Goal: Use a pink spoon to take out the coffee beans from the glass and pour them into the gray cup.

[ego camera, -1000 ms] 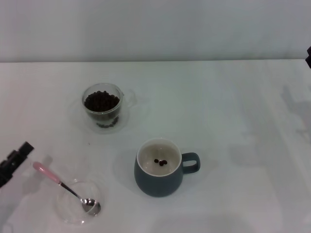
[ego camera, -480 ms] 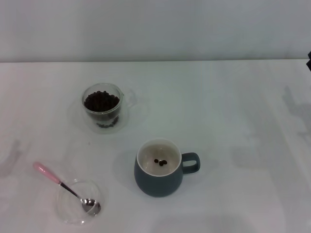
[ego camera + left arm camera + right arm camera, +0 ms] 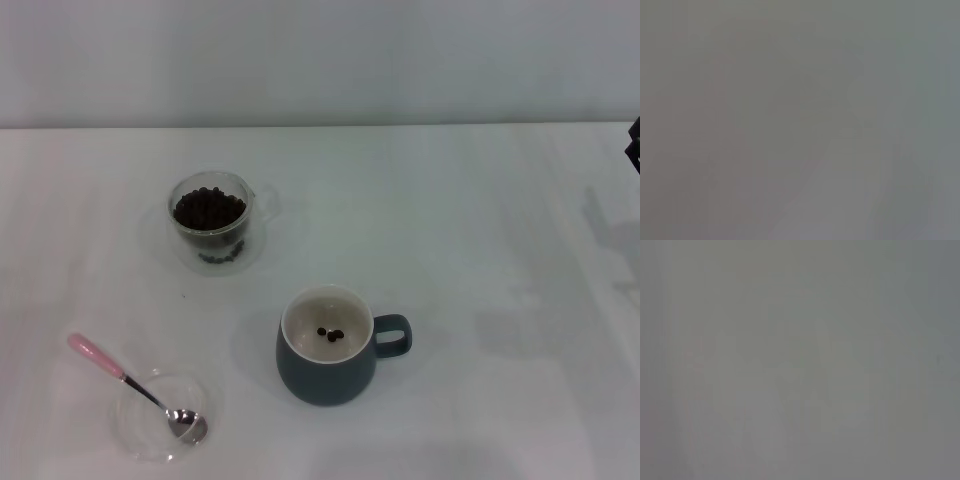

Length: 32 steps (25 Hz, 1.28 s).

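One small teaspoon, the pink spoon [image 3: 128, 378], is lying at the table's near left, metal bowl resting in a flat clear round dish [image 3: 160, 417], pink handle sticking out over the white table [image 3: 480, 230]. It is looking light, stiff and slippery; the raised handle seems the best hold. Neither gripper is showing its fingers, so I cannot tell their state

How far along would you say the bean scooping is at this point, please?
Barely started or paused. The gray cup holds only a few coffee beans, while the glass is nearly full. Nothing is in hand: the pink spoon lies with its bowl in a clear dish, and only a dark bit of the right gripper shows at the table's edge. Most scooping remains.
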Each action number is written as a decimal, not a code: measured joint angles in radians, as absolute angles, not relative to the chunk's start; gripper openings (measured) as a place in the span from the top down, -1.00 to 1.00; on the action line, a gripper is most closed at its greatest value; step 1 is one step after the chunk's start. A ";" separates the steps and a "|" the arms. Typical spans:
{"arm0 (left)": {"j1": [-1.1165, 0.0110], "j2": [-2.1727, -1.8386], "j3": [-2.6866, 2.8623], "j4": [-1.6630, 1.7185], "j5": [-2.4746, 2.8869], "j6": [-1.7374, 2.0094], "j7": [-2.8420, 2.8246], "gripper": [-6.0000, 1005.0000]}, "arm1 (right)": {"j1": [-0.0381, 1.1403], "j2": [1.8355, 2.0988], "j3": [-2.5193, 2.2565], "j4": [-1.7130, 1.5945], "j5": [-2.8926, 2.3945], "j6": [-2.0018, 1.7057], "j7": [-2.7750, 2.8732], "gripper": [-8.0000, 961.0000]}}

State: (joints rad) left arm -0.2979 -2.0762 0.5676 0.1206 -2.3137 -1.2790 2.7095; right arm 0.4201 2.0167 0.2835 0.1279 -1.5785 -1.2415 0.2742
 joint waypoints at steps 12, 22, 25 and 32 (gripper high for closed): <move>-0.335 -2.078 0.569 0.117 -2.379 -1.281 2.752 -0.76 | 0.437 2.017 0.295 0.126 -1.569 -1.241 0.269 -0.71; -0.347 -2.079 0.568 0.113 -2.439 -1.273 2.761 -0.76 | 0.462 2.017 0.298 0.124 -1.567 -1.238 0.268 -0.71; -0.354 -2.078 0.567 0.113 -2.461 -1.273 2.762 -0.76 | 0.466 2.017 0.306 0.124 -1.566 -1.234 0.268 -0.71; -0.361 -2.079 0.567 0.110 -2.464 -1.272 2.762 -0.76 | 0.470 2.017 0.324 0.124 -1.566 -1.229 0.268 -0.71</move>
State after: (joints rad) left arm -0.3612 -2.0785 0.5675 0.1098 -2.4641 -1.2719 2.7623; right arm 0.4703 2.0171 0.3242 0.1242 -1.5659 -1.2293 0.2684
